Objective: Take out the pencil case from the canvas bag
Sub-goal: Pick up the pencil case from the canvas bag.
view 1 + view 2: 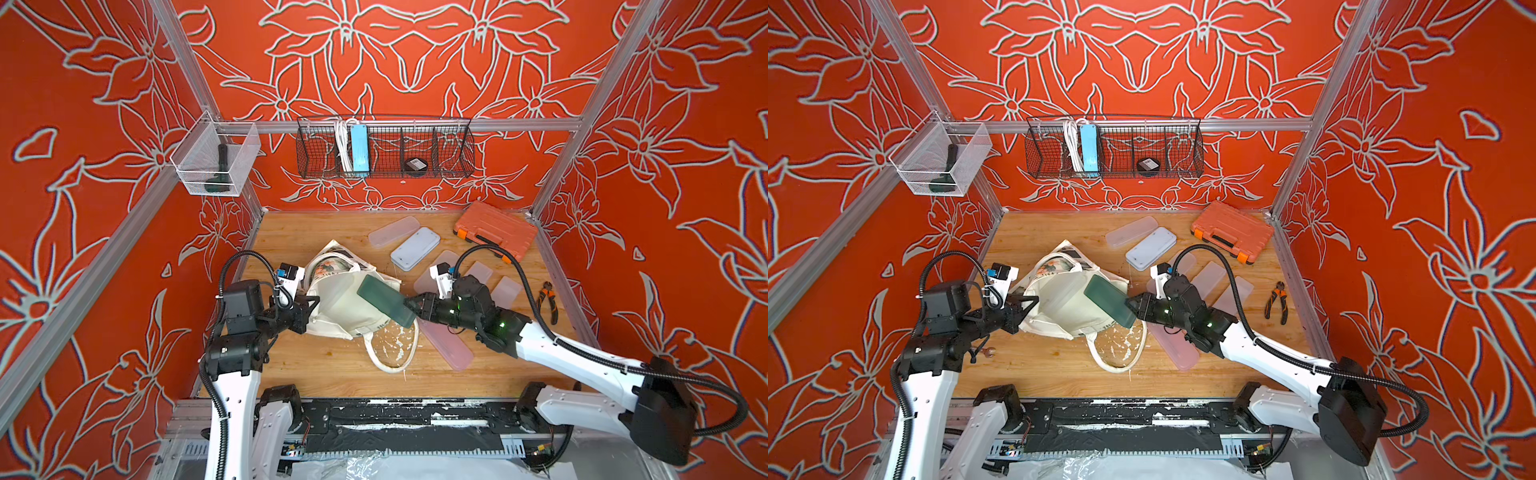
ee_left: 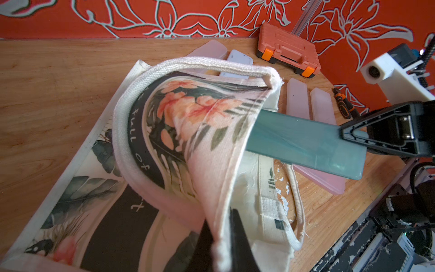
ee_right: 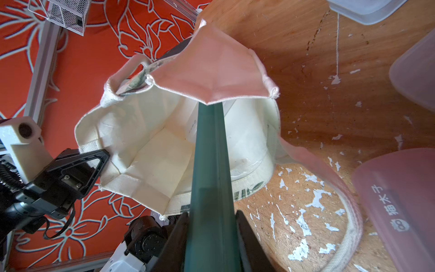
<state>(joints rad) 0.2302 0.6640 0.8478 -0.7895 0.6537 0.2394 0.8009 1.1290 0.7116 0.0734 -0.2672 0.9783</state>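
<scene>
- The right gripper (image 1: 409,306) is seen clenched on the near end of the teal pencil case (image 1: 384,300). In the right wrist view its black fingers (image 3: 244,229) are pressed against either side of the case's narrow edge.
- The left gripper (image 1: 309,305) is clamped on the hem of the canvas bag (image 1: 340,303), at the bag's left side. In the left wrist view a fold of printed cloth is pinched between its fingers (image 2: 237,235).
- The bag is laid on its side on the wooden table (image 1: 299,365). Its cream lining is exposed and its mouth is opened toward the right gripper.
- The teal pencil case is held tilted and clear of the table. Its far end is tucked into the bag's mouth beneath the raised upper flap, and the rest is left outside the bag on its right.
- A pale flat item (image 3: 191,127) is made out inside the bag next to the case. What it is cannot be told.
- One thick white handle loop (image 1: 384,368) is spread on the wood at the bag's near side.
- A pink pencil case (image 1: 451,349) is laid just right of the bag, partly under the right gripper.
- Frosted cases (image 1: 392,232), an orange tool case (image 1: 494,228) and pliers (image 1: 548,301) are scattered farther from the bag, beyond it and to its right.
</scene>
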